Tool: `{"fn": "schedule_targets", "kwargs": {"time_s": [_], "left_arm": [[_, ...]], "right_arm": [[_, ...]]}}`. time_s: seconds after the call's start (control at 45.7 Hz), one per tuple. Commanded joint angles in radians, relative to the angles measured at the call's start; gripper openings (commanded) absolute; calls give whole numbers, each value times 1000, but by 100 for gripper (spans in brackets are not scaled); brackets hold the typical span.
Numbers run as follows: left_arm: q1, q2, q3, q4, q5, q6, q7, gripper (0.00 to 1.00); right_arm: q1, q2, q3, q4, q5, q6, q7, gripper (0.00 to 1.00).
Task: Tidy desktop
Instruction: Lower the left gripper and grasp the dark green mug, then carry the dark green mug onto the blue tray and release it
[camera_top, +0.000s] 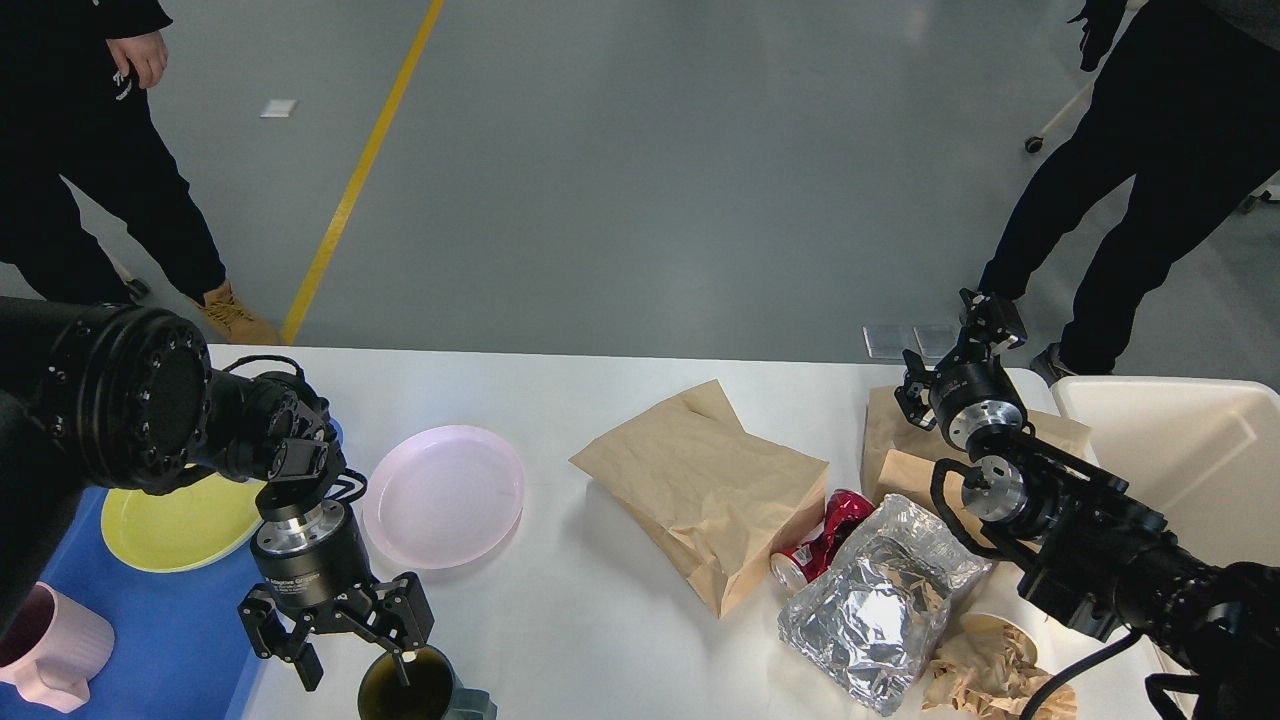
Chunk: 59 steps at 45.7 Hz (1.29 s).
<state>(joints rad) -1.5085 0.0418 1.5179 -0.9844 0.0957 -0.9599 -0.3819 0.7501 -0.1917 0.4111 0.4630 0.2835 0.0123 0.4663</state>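
The white desktop (560, 400) bears litter and dishes. My left gripper (345, 640) hangs fingers-down at the near left edge, open, with one fingertip (405, 655) at the rim of a dark mug (410, 692). A pink plate (443, 495) lies just behind it. A large brown paper bag (700, 490), a crushed red can (815, 545), a silver foil bag (880, 590), crumpled brown paper (985, 670) and a paper cup (1005, 628) lie right of centre. My right gripper (988, 318) is held over a second brown bag (895, 440) at the far right edge; its fingers are spread wide open.
A blue tray (150, 630) at the left holds a yellow plate (180, 520) and a pink mug (45, 650). A cream-white bin (1190, 450) stands at the right end. Two people stand beyond the table, at the far left and far right.
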Motion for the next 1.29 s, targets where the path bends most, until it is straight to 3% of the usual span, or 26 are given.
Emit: {"fn": "schedule_targets", "kwargs": {"time_s": [0.0,0.306,0.503,0.678,1.006,1.268], "left_arm": [[8,0,-1,9,-2,0,0,82],[45,-33,-2,27,-4,0,2,33],[59,-43,1,27,-4,0,3,26],[65,-43,-1,27,-4,0,2,1],[39,-39,-1,20,-4,0,0,0],[-88,-11,15,-3,-1,0,0,0]], "right_arm": [[0,0,0,0,-1,0,0,100],[0,0,0,0,-1,0,0,100],[0,0,0,0,0,0,0,100],[0,0,0,0,0,0,0,100],[0,0,0,-1,-1,0,0,100],[0,0,0,0,0,0,0,100]]}}
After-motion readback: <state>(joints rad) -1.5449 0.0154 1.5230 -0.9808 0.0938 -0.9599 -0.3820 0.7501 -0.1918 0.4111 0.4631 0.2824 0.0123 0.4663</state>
